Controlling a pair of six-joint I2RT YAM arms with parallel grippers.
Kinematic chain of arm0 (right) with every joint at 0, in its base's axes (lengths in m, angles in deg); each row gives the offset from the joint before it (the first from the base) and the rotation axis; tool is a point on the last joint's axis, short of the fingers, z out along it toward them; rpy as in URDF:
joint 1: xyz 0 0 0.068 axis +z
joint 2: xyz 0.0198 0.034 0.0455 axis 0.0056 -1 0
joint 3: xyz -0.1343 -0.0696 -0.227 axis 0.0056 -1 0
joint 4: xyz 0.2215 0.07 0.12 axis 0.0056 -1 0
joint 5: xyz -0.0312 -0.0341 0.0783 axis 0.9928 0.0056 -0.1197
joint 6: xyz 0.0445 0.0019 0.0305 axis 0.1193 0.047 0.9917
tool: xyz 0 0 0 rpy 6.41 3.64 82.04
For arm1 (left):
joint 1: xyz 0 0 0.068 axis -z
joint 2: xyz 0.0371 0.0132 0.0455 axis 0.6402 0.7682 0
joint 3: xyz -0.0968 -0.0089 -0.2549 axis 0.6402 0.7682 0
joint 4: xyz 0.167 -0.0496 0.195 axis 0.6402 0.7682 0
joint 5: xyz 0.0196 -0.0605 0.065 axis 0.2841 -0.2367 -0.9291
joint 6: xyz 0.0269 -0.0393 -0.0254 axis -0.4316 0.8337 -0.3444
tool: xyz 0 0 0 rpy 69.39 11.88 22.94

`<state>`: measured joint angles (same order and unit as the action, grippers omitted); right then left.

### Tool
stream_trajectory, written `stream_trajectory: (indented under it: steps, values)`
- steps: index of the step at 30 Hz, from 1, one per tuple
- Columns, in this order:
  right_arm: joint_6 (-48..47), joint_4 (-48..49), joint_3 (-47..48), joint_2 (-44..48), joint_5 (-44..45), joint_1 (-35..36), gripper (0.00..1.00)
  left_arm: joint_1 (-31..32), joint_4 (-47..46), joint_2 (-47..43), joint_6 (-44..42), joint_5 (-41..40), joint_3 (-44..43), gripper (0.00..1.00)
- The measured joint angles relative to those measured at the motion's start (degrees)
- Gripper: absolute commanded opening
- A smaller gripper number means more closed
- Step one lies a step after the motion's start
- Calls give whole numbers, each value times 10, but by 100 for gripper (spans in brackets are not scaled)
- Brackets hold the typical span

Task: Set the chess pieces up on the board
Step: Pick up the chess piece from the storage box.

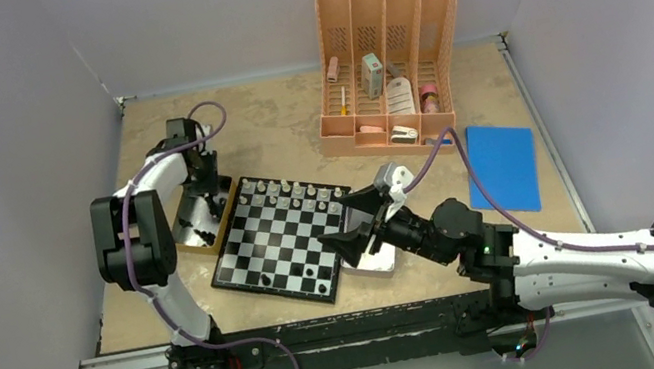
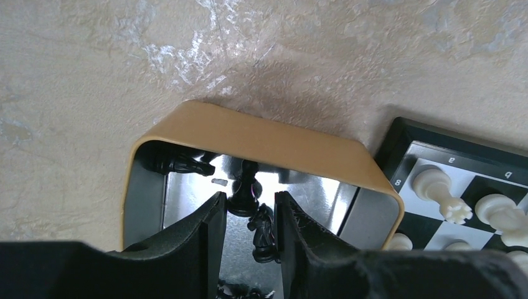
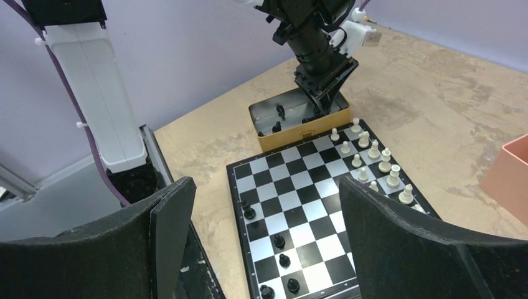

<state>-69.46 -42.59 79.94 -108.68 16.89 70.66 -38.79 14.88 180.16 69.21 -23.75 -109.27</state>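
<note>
The left gripper (image 2: 249, 199) reaches down into a tan-rimmed tin (image 2: 249, 134), its 2 fingers partly spread. A black piece (image 2: 263, 232) lies on its side between them, seemingly against 1 finger with a clear gap to the other, so nothing looks pinched yet. A second black piece (image 2: 246, 187) lies on its side just beyond the fingertips, and a third (image 2: 183, 165) lies on its side by the tin's far wall.

In the overhead view the tin sits at 9 o'clock of the board (image 1: 278, 244), touching its edge. The white pieces (image 3: 373, 152) fill the board's 12 o'clock side, while only a few black pieces (image 3: 279, 240) stand toward 6 o'clock. The right gripper (image 3: 264, 187) hovers at about 4 o'clock of the board, spread wide and holding nothing.

The main risk is the off-centre closing. 1 finger would push the piece sideways over the shiny tin floor, likely turning it or squeezing it out. The second piece is near enough to be knocked or caught along with it. A bump on the tin's wall could jolt the board and topple the nearest white pieces. A tilted grip would also set the piece down crooked on its square.
</note>
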Motion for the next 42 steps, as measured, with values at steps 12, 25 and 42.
stream_trajectory:
  steps: [12,25,42]
  values:
    - [1,-12,0,14,14,0,88,-3,23,22,-4,9,-11,21]
    - [40,-30,0,24,47,0,88,-3,47,9,5,9,-24,13]
    - [103,-50,25,-59,84,0,99,-2,66,-233,85,139,-21,11]
